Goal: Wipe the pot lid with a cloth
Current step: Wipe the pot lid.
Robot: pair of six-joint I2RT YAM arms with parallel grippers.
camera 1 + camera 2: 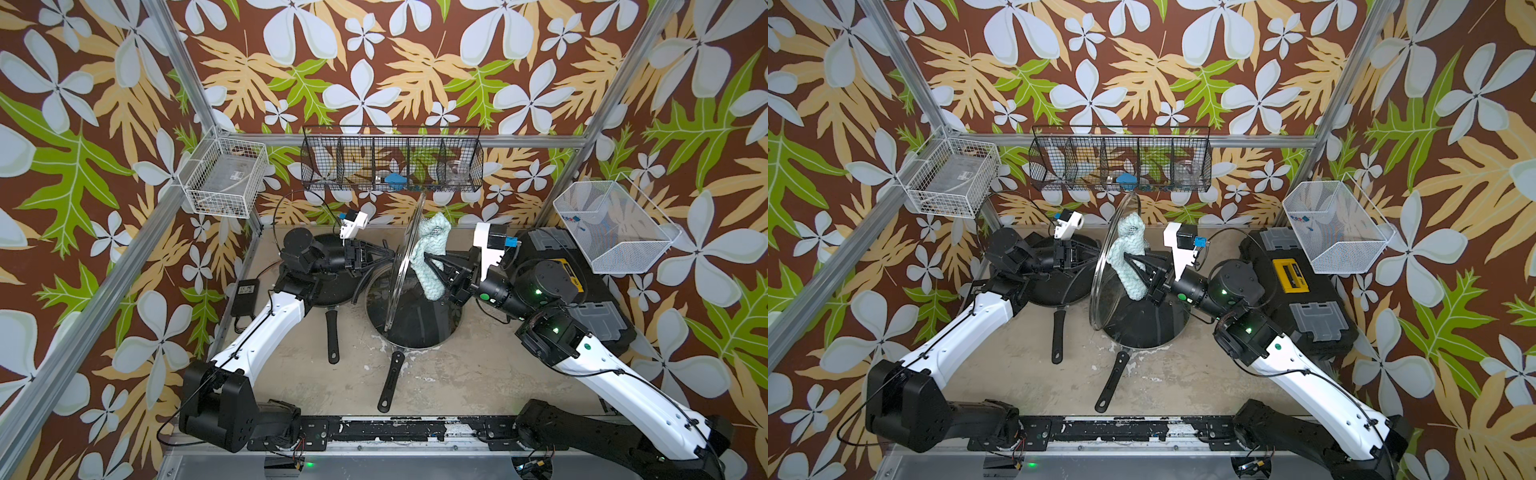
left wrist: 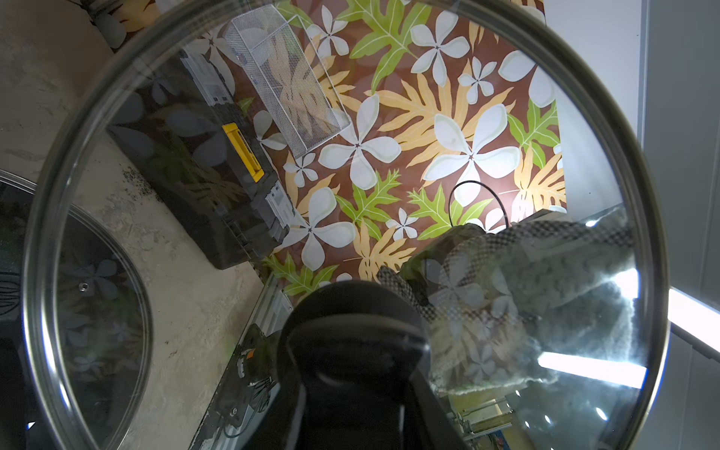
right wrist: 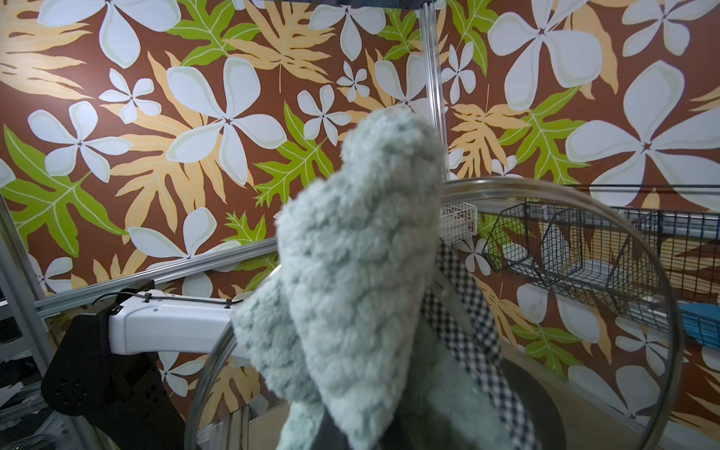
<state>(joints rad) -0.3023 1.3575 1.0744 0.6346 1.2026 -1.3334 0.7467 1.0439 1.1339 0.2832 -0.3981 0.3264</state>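
Observation:
The pot lid (image 1: 400, 268) (image 1: 1105, 299) is held upright on its edge above the middle of the table, and appears almost edge-on in both top views. My left gripper (image 1: 390, 254) (image 1: 1094, 252) is shut on its black central handle (image 2: 350, 331), and the clear glass (image 2: 350, 156) fills the left wrist view. My right gripper (image 1: 426, 261) (image 1: 1128, 258) is shut on the pale teal cloth (image 1: 430, 249) (image 1: 1130, 249) (image 3: 358, 253). The cloth lies against the lid's far face (image 3: 565, 350), and shows through the glass (image 2: 526, 280). The right fingertips show on top of the cloth in the top views.
A smaller glass lid (image 1: 415, 320) (image 2: 97, 292) sits on a black pan below, handle (image 1: 390, 386) pointing to the front. A second black pan (image 1: 328, 291) lies under the left arm. A black toolbox (image 1: 582, 291) stands at the right, with wire baskets (image 1: 224, 174) (image 1: 390, 162) (image 1: 611, 224) on the walls.

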